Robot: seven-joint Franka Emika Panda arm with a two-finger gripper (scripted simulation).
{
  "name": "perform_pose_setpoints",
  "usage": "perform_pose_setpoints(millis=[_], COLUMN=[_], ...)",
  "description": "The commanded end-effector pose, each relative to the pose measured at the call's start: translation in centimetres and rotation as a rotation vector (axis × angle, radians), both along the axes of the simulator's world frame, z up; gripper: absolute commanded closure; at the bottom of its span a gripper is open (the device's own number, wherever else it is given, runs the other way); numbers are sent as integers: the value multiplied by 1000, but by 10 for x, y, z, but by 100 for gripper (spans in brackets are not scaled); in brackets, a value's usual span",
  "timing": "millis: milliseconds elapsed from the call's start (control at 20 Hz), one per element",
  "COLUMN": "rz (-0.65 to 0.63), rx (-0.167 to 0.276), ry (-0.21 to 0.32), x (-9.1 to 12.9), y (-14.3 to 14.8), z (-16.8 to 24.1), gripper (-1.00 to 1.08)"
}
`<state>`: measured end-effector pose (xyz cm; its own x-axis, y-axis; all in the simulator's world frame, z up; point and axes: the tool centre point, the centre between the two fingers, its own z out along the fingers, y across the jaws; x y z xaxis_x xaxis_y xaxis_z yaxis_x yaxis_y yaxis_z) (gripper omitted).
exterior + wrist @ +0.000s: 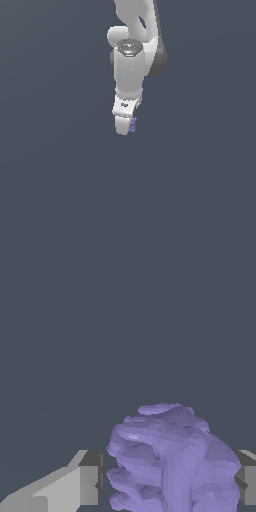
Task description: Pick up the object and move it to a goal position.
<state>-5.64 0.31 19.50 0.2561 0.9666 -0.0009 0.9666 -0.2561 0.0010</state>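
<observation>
gripper (126, 125): pointing down, closed around the purple lump | purple lump (172, 461): between the 2 fingers (82, 483), touching only one pad | exterior view: lump at gripper tip

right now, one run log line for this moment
arm: claw around purple blob | blob: between fingers | contact: one side gapped | goal: not visible

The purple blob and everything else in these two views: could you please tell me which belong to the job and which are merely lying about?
Part of the job:
- purple blob, lumpy, sitting between the fingers
- gripper, its white fingers on either side of the blob

Lying about:
- nothing else; only the plain dark grey surface shows
</observation>
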Motion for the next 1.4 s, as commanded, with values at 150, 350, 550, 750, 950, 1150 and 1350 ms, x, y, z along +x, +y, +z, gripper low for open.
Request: perform_pose_setpoints(millis=[150,350,550,750,950,1150,1350], rz=[0,0,0,-1,-1,-2,-2], rx=[1,1,1,1,1,1,1], ry=[1,1,1,1,1,1,1], x=[3,5,9,12,16,18,20], y=[27,46,63,78,88,96,99], z=[59,100,140,173,197,213,221], gripper=[108,108,108,108,108,108,108])
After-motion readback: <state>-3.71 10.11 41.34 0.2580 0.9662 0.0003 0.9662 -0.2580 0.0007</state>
